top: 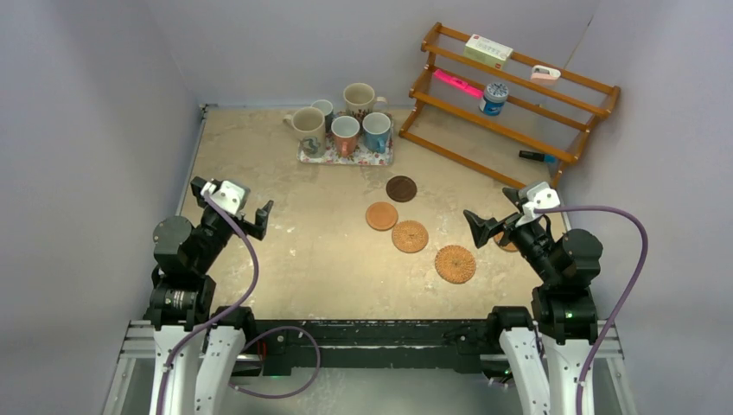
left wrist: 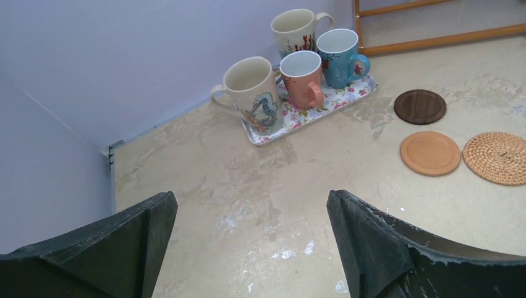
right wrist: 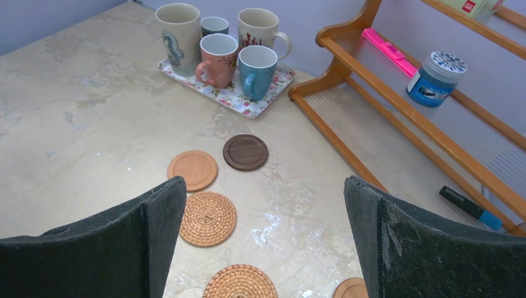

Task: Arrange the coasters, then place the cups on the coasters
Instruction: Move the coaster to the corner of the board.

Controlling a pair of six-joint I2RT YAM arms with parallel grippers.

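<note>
A: Gripper status?

B: Seeing the left gripper [left wrist: 249,202] spread fully, holding nothing, hovering over bare table [top: 285,259] on the near-left side. Same for the right gripper [right wrist: 263,186]: fully spread, empty, poised over the near end of the coaster line.

A: Located the coasters?

B: Yes. Lying flat in a loose diagonal from the tray toward the right arm: dark wood coaster [top: 401,188], smooth orange coaster [top: 381,216], first woven coaster [top: 410,236], second woven coaster [top: 455,264], fifth coaster [right wrist: 351,290] mostly hidden under the right fingers. Round, so no long axis to align.

A: Handling?

B: Judging thin, light, stiff. Hard to pinch flat off the table. Suggest sliding, or nipping across a rim edge. Expecting more bite on the woven ones than on smooth wood.

A: Cups?

B: Packed close, upright, mouths up, on the floral tray [left wrist: 353,93] toward the far side. Counted five: seahorse mug [right wrist: 178,31], red-print mug [right wrist: 257,31], reddish mug [right wrist: 218,59], blue mug [right wrist: 257,71], small grey-blue mug [right wrist: 214,26] at the back. Long axis vertical on all. Handles: out left on the seahorse mug, out right on the red-print mug, toward the near side on the reddish and blue ones.

A: Grip advice?

B: Assuming ceramic: heavy, rigid, glaze-slick, chippable. Recommend pinching one wall over the rim, or the handle. Take the outer mugs first; little finger room between neighbours.
</note>
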